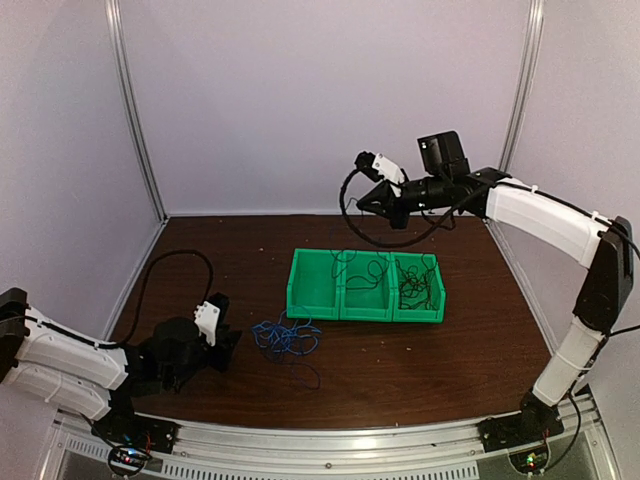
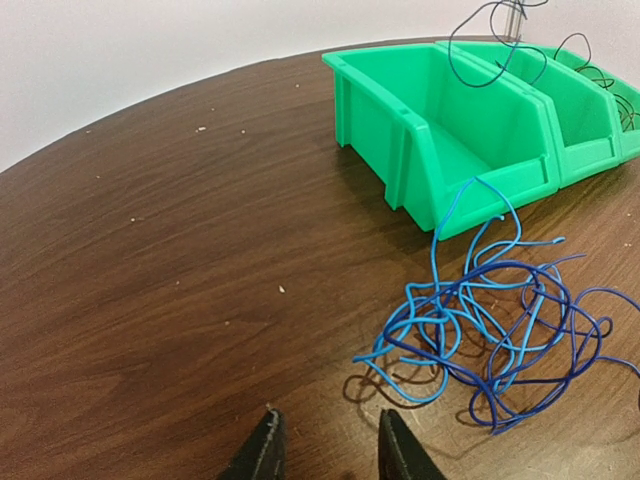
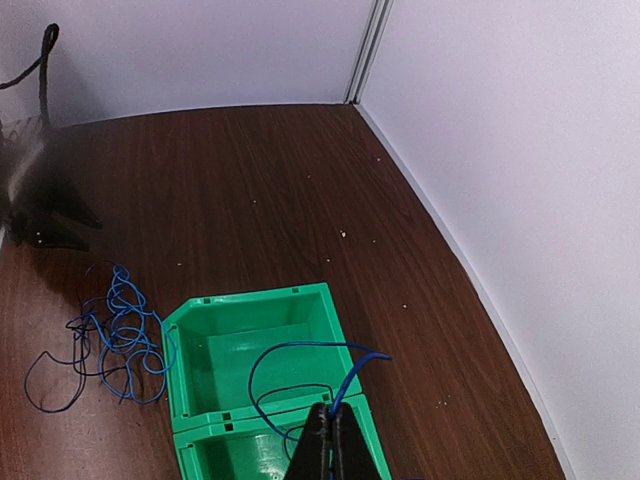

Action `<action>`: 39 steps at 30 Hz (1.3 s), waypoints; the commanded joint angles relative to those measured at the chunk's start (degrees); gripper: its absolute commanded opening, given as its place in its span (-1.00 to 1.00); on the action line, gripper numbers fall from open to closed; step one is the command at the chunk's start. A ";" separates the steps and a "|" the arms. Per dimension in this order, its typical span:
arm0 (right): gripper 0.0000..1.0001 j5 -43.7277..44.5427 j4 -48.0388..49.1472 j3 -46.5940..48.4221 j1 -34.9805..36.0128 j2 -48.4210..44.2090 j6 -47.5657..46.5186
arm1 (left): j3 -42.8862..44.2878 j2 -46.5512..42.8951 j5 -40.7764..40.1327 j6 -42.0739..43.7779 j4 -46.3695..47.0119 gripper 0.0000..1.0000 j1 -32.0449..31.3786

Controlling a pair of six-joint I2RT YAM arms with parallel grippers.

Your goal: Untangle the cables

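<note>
A tangle of light and dark blue cables lies on the table in front of the green bins. In the left wrist view the tangle lies just right of and beyond my left gripper. That gripper is open, empty and low over the table. My right gripper is shut on one blue cable that loops over the left bin. In the top view the right gripper is high above the bins. Black cables lie in the right bin.
The three joined green bins stand mid-table, and a thin dark cable lies in the middle one. White walls close the back and sides. The left arm shows dark at the far left of the right wrist view.
</note>
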 commanded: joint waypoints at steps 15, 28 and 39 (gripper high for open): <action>-1.00 0.99 -4.74 -2.77 -3.22 -6.67 -2.22 | -0.04 0.71 -0.43 0.70 2.88 -0.33 0.23; -1.00 1.61 -4.26 -7.20 -3.33 -5.40 -4.45 | -0.21 0.08 -0.30 0.52 2.58 -0.32 0.29; -1.00 -4.35 -3.98 -4.15 -0.34 2.24 -2.14 | -0.16 0.01 -0.24 0.20 2.20 -0.32 0.27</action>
